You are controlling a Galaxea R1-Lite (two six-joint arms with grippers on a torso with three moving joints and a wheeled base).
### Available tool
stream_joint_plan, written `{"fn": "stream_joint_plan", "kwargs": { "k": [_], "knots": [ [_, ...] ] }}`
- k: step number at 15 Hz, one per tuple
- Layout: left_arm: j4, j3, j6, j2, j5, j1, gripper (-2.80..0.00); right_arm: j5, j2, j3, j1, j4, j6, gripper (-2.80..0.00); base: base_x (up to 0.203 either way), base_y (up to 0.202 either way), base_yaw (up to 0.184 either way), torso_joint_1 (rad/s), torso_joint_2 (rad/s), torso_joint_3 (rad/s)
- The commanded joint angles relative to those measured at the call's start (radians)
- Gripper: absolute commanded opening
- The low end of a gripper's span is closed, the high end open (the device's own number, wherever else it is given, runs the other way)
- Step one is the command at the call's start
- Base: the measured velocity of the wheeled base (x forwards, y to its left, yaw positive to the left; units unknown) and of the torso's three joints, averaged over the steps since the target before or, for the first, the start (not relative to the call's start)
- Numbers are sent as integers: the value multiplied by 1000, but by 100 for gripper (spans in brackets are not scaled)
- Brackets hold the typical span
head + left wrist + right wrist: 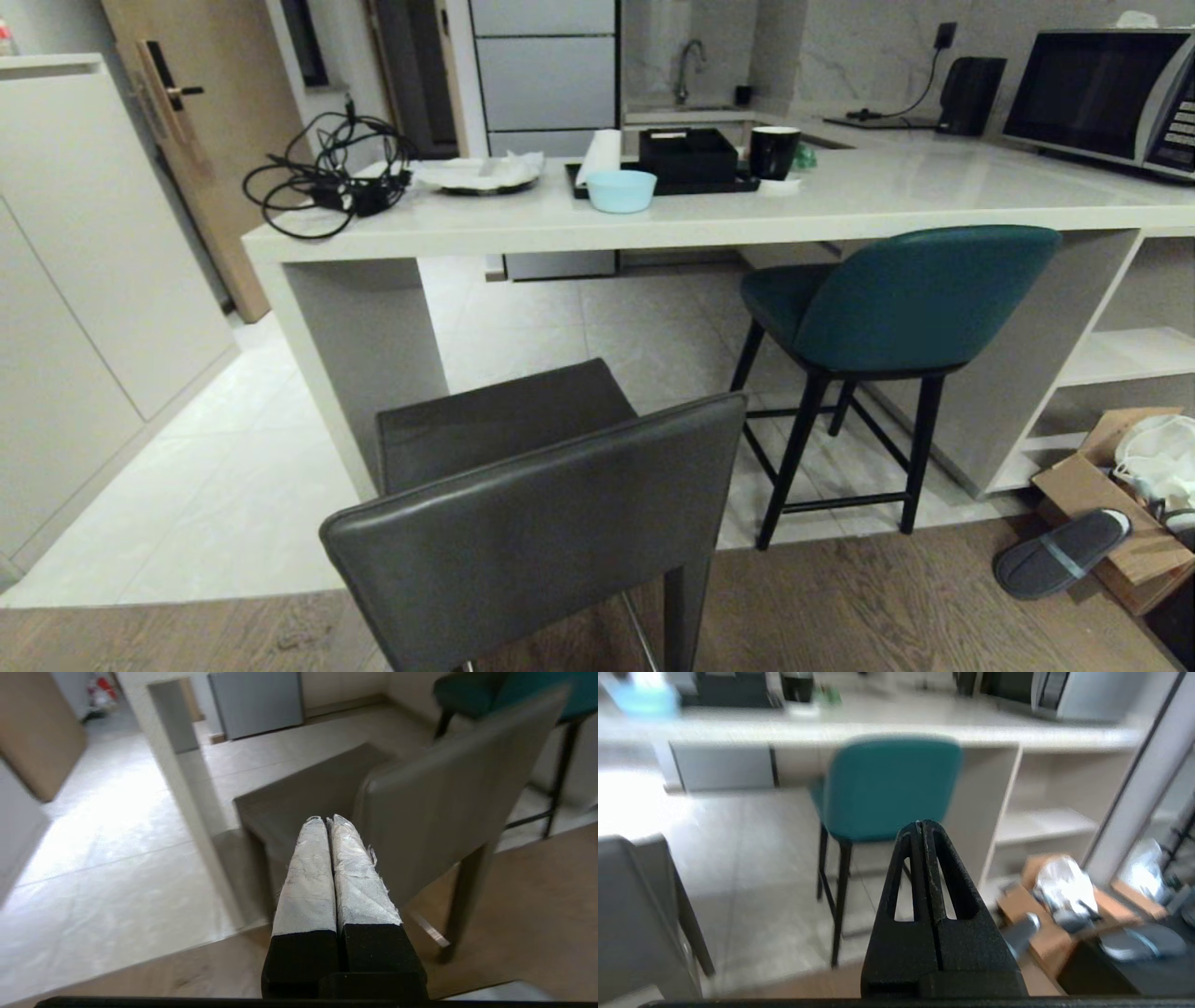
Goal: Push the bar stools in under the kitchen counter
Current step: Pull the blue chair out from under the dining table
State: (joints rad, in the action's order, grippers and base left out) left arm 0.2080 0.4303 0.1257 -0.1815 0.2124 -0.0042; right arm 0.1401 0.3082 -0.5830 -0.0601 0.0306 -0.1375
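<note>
Gleaming white kitchen counter point(878, 201); pale tiles, wood floor point(887, 607)

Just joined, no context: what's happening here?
Stool-tidying at the kitchen counter. The teal stool sits with its seat under the slab; the grey stool stands out from the counter, on the floor's tile-wood edge. Left gripper hangs behind the grey stool's back, right gripper faces the teal one; both have jaws shut, touching nothing.

Pale floor tiles point(233, 485), wood flooring point(887, 607)
</note>
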Motion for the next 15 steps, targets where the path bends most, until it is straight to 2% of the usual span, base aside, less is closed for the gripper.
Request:
{"fn": "stream_joint_plan", "kwargs": {
  "k": [1, 2, 3, 5, 7, 9, 11, 12, 13, 15],
  "knots": [
    [2, -95, 11, 124, -27, 6, -280, -41, -34, -21, 55, -9, 1, -280, 0, 0, 0, 0, 0, 0],
    [1, -130, 14, 147, -53, 6, -280, -34, -36, -46, 97, 11, -2, -280, 0, 0, 0, 0, 0, 0],
    [-1, -163, 18, 174, -64, 6, -280, -28, -56, -50, 106, 45, -5, -280, 0, 0, 0, 0, 0, 0],
    [-42, -251, 24, 182, -92, 6, -280, -56, -184, 9, 81, 123, -37, -280, 0, 0, 0, 0, 0, 0],
    [-134, -339, 26, 183, -111, 7, -280, -70, -302, 92, 67, 193, -52, -280, 0, 0, 0, 0, 0, 0],
    [-259, -435, 31, 183, -132, 7, -280, -88, -315, 230, 59, 214, -9, -280, 0, 0, 0, 0, 0, 0],
    [-247, -449, 18, 183, -168, 7, -280, -119, -311, 428, 57, 107, 13, -280, 0, 0, 0, 0, 0, 0],
    [-249, -449, 24, 183, -161, 7, -280, -131, -311, 521, 57, 18, 4, -280, 0, 0, 0, 0, 0, 0],
    [-249, -450, 23, 183, -161, 7, -280, -150, -310, 581, 56, -15, -7, -280, 0, 0, 0, 0, 0, 0],
    [-248, -450, -11, 183, -174, 4, -280, -193, -308, 584, 56, -16, -13, -280, 0, 0, 0, 0, 0, 0]
  ]
}}
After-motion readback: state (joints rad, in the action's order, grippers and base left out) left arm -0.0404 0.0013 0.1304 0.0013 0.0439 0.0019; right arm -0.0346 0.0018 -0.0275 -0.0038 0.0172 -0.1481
